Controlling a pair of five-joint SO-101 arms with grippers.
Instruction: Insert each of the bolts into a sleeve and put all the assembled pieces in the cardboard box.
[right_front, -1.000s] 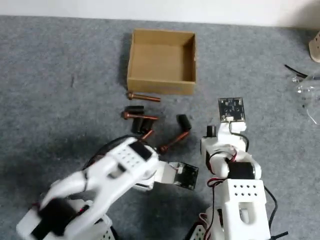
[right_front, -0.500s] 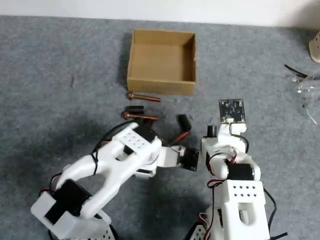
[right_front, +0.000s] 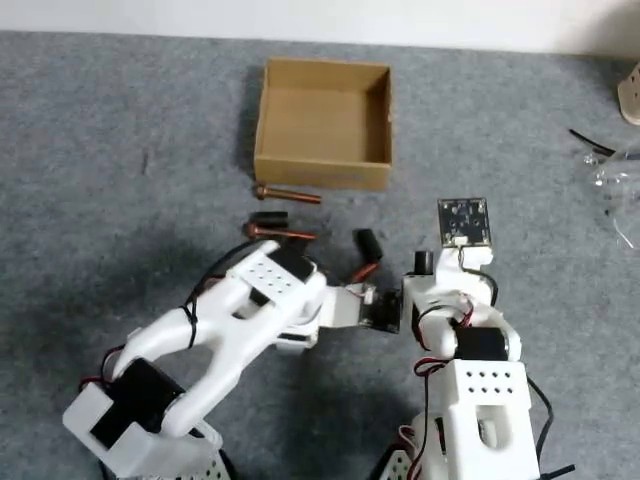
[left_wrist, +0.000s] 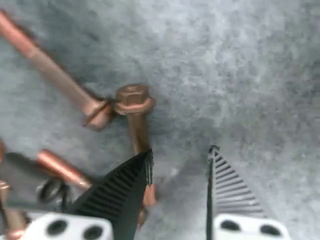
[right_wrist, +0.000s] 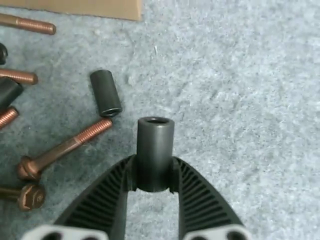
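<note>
My right gripper (right_wrist: 153, 171) is shut on a black sleeve (right_wrist: 155, 147), held upright with its bore facing the camera. Another black sleeve (right_wrist: 106, 93) lies on the carpet just beyond it, beside a copper bolt (right_wrist: 65, 147). My left gripper (left_wrist: 180, 152) stands open low over the carpet. A hex-head bolt (left_wrist: 135, 107) lies by its left fingertip, the shank running under that finger. In the high view the left arm (right_front: 270, 300) stretches over the pile of bolts (right_front: 282, 232) and sleeves (right_front: 368, 243). The cardboard box (right_front: 322, 172) stands behind them, with nothing inside.
More bolts (right_front: 288, 194) and a sleeve (right_front: 268, 218) lie between the box and the left arm. A second bolt (left_wrist: 47, 62) touches the hex-head bolt's head. Loose wires and clear plastic (right_front: 610, 170) sit at the far right edge of the grey carpet.
The left arm has swung forward and to the right, so its wrist now sits over the bolts close to the right arm. The right arm has kept still with its sleeve.
</note>
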